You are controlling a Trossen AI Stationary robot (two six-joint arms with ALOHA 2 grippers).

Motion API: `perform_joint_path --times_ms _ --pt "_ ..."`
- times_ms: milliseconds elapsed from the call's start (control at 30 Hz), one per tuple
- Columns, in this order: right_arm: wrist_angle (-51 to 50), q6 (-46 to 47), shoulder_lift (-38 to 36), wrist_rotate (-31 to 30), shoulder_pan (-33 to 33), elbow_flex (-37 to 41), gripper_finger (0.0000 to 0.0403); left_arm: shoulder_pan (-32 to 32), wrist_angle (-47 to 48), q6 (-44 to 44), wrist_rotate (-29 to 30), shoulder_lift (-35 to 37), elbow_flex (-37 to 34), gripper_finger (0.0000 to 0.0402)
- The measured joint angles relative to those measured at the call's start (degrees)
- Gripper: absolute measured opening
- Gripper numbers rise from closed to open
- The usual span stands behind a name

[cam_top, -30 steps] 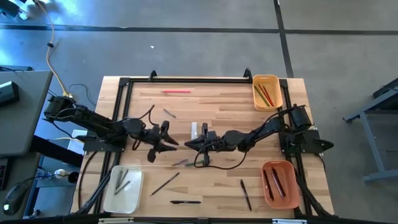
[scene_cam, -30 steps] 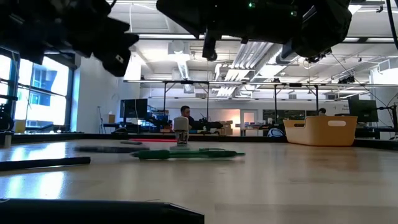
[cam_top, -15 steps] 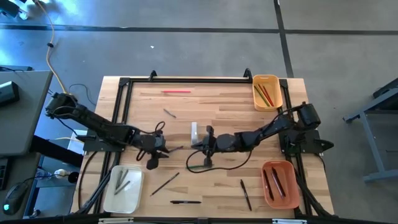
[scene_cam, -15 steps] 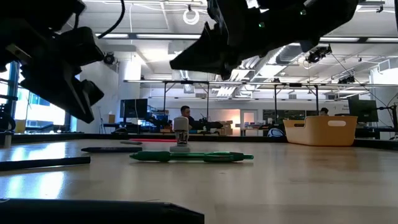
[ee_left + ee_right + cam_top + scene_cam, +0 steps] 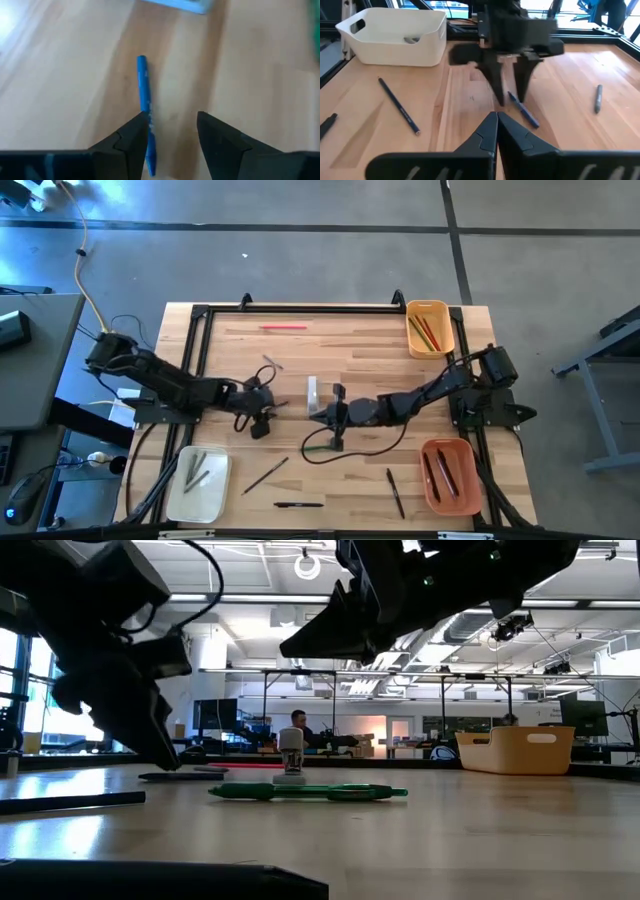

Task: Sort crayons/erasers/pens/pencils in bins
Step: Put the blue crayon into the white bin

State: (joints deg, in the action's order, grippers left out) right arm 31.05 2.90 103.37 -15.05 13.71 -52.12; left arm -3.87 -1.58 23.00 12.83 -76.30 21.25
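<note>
The left claw (image 5: 170,132) stands spread over a blue pen (image 5: 144,100) near the surface (image 5: 350,350) middle. The right claw (image 5: 496,131) is pressed together, empty.

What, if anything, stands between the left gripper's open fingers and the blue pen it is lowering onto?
Nothing visible. The left gripper is open, and the blue pen lies bare on the table, against one finger's inner side; the gap is otherwise clear.
</note>
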Motion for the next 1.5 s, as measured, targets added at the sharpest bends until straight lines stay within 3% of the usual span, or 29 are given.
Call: perform_joint_path --times_ms 267,600,800,1200,1500 --pt "0.21 -0.51 0.00 0.00 0.14 0.00 0.0000 4.54 0.01 -1.83 -1.85 -4.03 0.23 0.0127" --pt "0.48 -3.62 -0.01 0.01 -0.34 0.00 0.0000 5.15 2.60 -5.60 -5.89 -4.20 0.51 0.0043" --pt "-0.66 -5.02 -1.99 0.04 -1.73 0.00 0.0000 5.15 3.83 -5.20 -7.03 -3.97 0.92 0.0017" --pt "-8.67 -6.10 -6.40 0.01 -1.03 -0.02 0.0000 4.08 23.59 -5.93 -15.73 0.91 11.44 0.0012" --pt "-10.73 -6.09 -6.40 0.00 -0.80 -0.02 0.0000 -4.12 36.62 1.90 -19.75 5.98 17.48 0.0012"
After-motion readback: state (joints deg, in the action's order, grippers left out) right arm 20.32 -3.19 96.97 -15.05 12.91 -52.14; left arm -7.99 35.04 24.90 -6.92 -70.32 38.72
